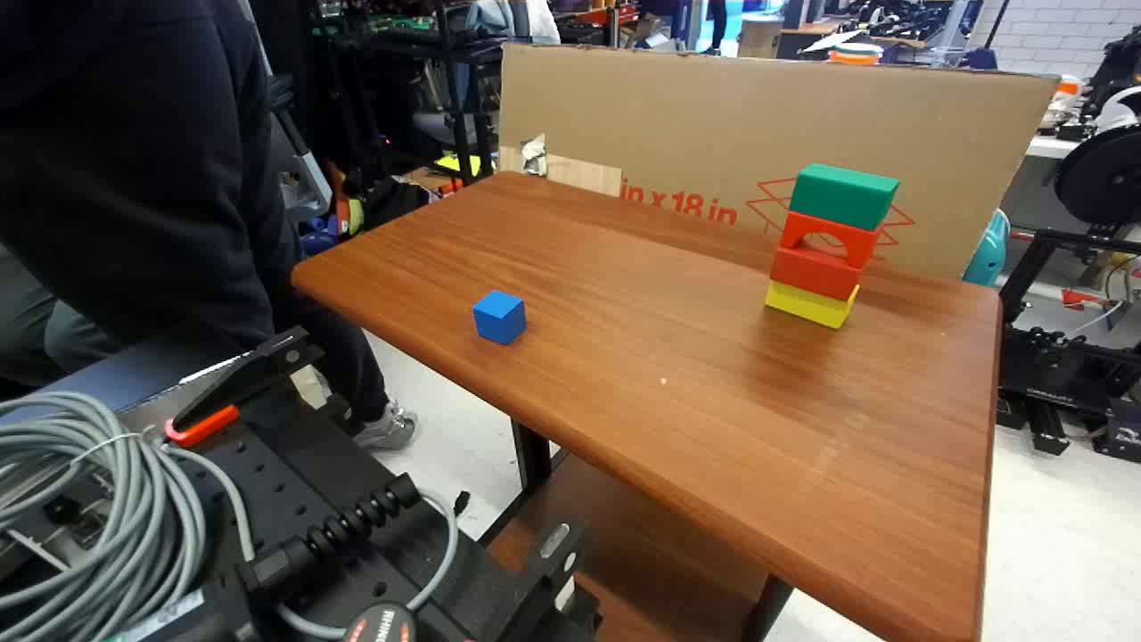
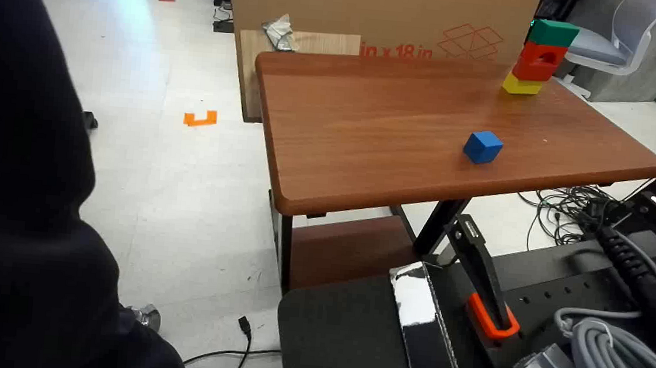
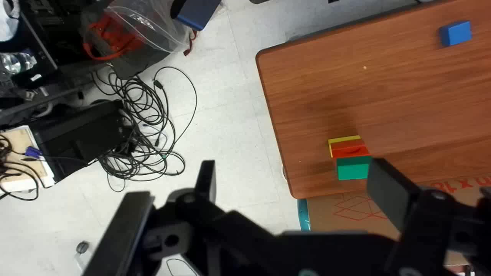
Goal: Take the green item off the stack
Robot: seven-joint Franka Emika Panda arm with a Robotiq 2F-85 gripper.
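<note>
The teal-green block [image 1: 844, 198] lies flat on top of the stack, and it shows in both exterior views [image 2: 554, 34]. Under it the stack [image 1: 816, 271] has an orange-red arch block, a red block and a yellow block at the base. In the wrist view the green block [image 3: 353, 168] shows from above, with the stack's red and yellow blocks [image 3: 348, 148] partly hidden behind it. My gripper [image 3: 294, 164] is open with nothing between its fingers. It is above the table, apart from the stack; its right finger overlaps the green block's edge in the picture. Neither exterior view shows it.
A blue cube [image 1: 499, 317] stands alone on the brown table [image 1: 660, 419]. A large cardboard sheet [image 1: 695, 116] stands upright behind the table's back edge, close to the stack. The stack is near a table corner. A person in dark clothes [image 1: 134, 169] is beside the table.
</note>
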